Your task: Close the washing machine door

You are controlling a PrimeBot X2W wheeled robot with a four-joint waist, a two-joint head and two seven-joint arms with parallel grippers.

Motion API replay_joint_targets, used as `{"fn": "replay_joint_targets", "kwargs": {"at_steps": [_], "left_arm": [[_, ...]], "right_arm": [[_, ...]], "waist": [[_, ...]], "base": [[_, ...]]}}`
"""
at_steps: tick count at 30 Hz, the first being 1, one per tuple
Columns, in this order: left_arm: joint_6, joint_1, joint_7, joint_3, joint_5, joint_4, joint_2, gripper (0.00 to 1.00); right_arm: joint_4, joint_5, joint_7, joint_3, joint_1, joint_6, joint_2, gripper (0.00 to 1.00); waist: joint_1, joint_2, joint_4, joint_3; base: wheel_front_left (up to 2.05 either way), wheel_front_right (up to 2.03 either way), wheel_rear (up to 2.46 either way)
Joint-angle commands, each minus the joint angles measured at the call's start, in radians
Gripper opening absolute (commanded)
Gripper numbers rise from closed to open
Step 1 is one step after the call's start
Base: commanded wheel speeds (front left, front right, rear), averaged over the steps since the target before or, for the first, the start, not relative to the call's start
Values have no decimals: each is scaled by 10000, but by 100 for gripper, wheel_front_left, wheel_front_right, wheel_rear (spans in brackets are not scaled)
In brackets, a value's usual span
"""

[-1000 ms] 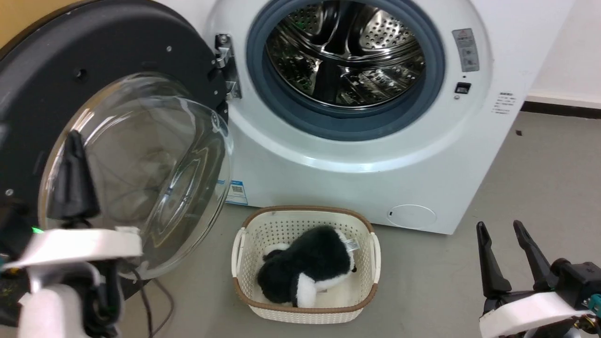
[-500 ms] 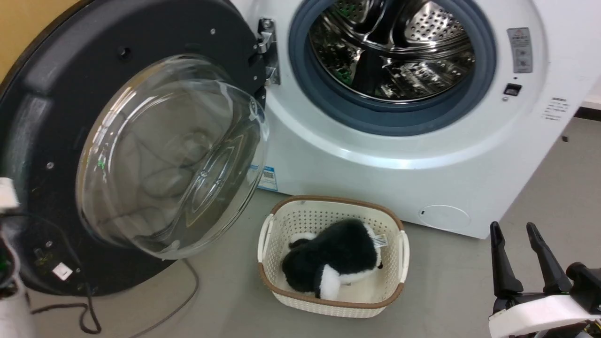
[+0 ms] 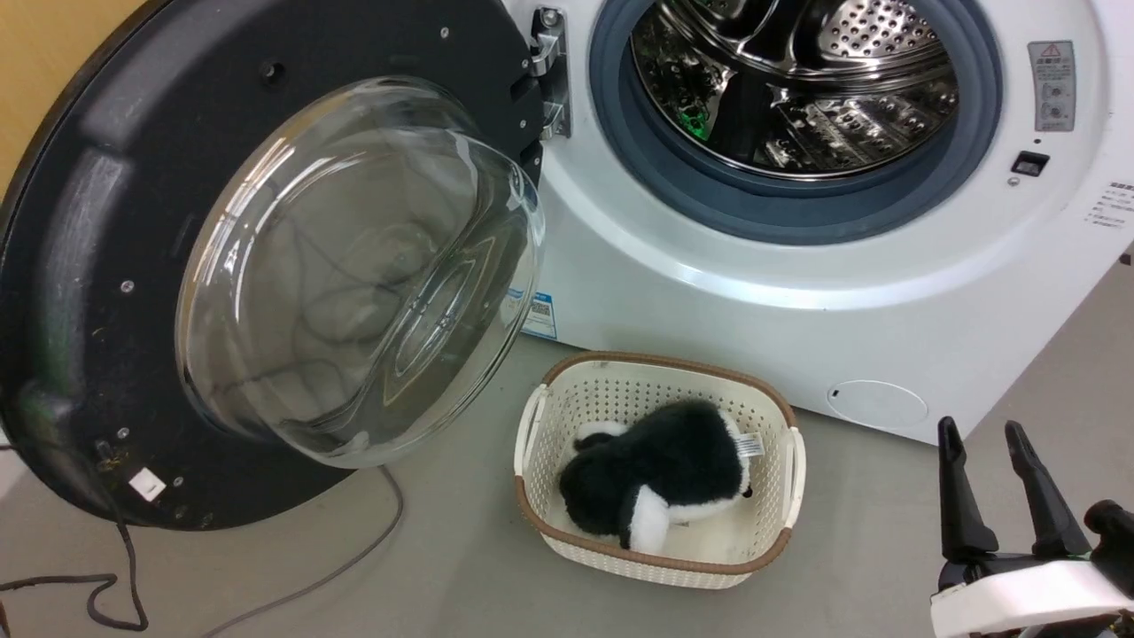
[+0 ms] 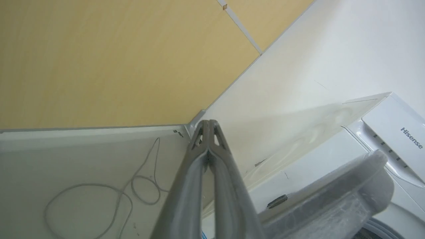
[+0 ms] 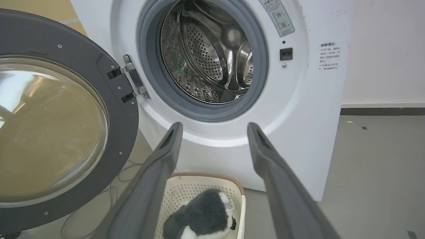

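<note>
Lettering (image 4: 411, 138) on the washing machine (image 4: 385, 127) reads Hisense in grey.

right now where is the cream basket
In the head view the cream basket sits on the floor before the washing machine, right of the open washing machine door.

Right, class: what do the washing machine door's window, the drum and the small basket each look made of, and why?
Window of the washing machine door: probably glass, glossy; see-through, with highlights. The drum: polished steel, seemingly; mirror reflections, punched holes. The basket: likely matt cream plastic; moulded perforated walls, brown rim.
</note>
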Motion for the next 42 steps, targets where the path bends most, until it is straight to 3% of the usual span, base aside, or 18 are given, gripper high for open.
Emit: {"fn": "replay_joint_targets", "kwargs": {"at_steps": [1,5,10,17,25,33,42], "left_arm": [[-84,-204,253,158,-427,328,94,0],[-330,-165,870,193,-1014,969,48,0],[-956,209,1966,-17,-1629,1464,3,0],[-1520,660,3365,-174,-2758,1302,-264,0],[-1701,1889,4880,-1324,-3693,-932,-1149,0],[-1791,3138,6327,-3374,-4727,-3633,-2261,0],[-1890,3244,6336,-6012,-5544,-5202,-2808,0]], "right_arm": [[57,125,-120,-68,46,5,30,100],[116,226,-204,-92,22,6,31,100],[146,398,-308,-120,26,6,33,100],[155,598,-454,-271,138,6,36,100],[212,876,-621,-362,274,7,39,100],[276,1051,-788,-415,321,7,42,100],[241,1193,-976,-280,90,8,45,100]], "waist": [[0,0,70,41],[0,0,172,87],[0,0,295,102],[0,0,609,142],[0,0,1137,67],[0,0,1621,69],[0,0,951,224]], "base": [[0,0,0],[0,0,0],[0,0,0],[0,0,0],[0,0,0],[0,0,0],[0,0,0]]}}
